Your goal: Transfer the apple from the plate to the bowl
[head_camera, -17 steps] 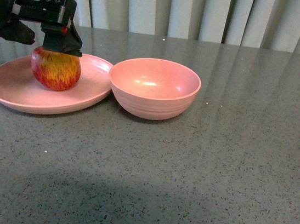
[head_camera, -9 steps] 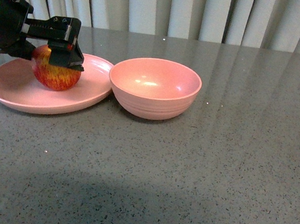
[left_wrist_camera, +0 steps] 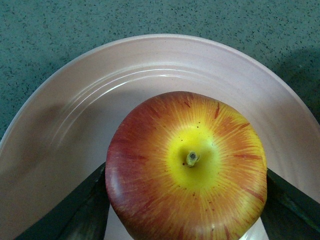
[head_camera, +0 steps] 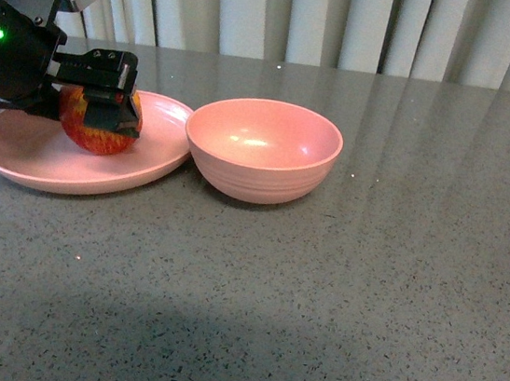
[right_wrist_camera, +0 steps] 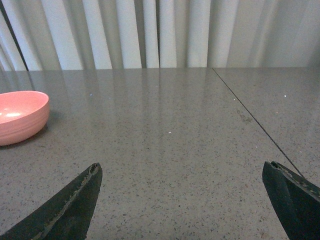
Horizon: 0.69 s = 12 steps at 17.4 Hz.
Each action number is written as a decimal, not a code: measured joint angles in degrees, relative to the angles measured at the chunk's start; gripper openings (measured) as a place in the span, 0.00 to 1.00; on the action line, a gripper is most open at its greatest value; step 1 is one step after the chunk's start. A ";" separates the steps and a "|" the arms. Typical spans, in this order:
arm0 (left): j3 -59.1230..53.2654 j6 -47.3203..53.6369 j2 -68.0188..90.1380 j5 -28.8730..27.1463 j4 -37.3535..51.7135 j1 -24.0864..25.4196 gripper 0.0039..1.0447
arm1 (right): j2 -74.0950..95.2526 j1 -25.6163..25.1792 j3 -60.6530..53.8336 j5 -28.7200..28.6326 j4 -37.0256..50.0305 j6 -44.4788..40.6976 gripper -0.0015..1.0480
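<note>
Desk (head_camera: 364, 289) grey, speckled. Plate (head_camera: 15, 157) by left edge, bowl (head_camera: 260, 149) just beside its right rim, hence a short carry. Apple (left_wrist_camera: 185, 165) on plate, stem up. Left gripper (left_wrist_camera: 185, 205) straddling it, jaws spread wide, probably not yet squeezing. Right gripper (right_wrist_camera: 182, 200) parked aside, agape, empty.

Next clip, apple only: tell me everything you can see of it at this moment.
The apple is round and red, with yellow-orange streaks fanning out from a yellow dimple that holds a short stem. Its skin looks smooth and finely speckled. It sits upright, stem up, on the shallow pink plate. The left pincer is lowered over it, with a dark finger on either side of its widest part. The jaws are spread wide, and I cannot tell whether they touch the skin.
</note>
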 joint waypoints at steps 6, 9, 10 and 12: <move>0.46 0.11 -0.04 0.22 -0.66 0.00 0.63 | 0.00 0.00 0.00 0.00 0.02 0.00 0.94; 1.22 1.20 -1.55 0.39 -2.03 0.26 0.63 | 0.00 0.00 0.00 0.00 0.02 0.00 0.94; 2.21 1.53 -2.91 0.46 -2.62 0.20 0.63 | 0.00 0.00 0.00 0.00 0.00 0.00 0.94; 5.29 2.49 -6.80 1.62 -4.13 -0.83 0.63 | 0.00 0.00 0.00 0.00 0.00 0.00 0.94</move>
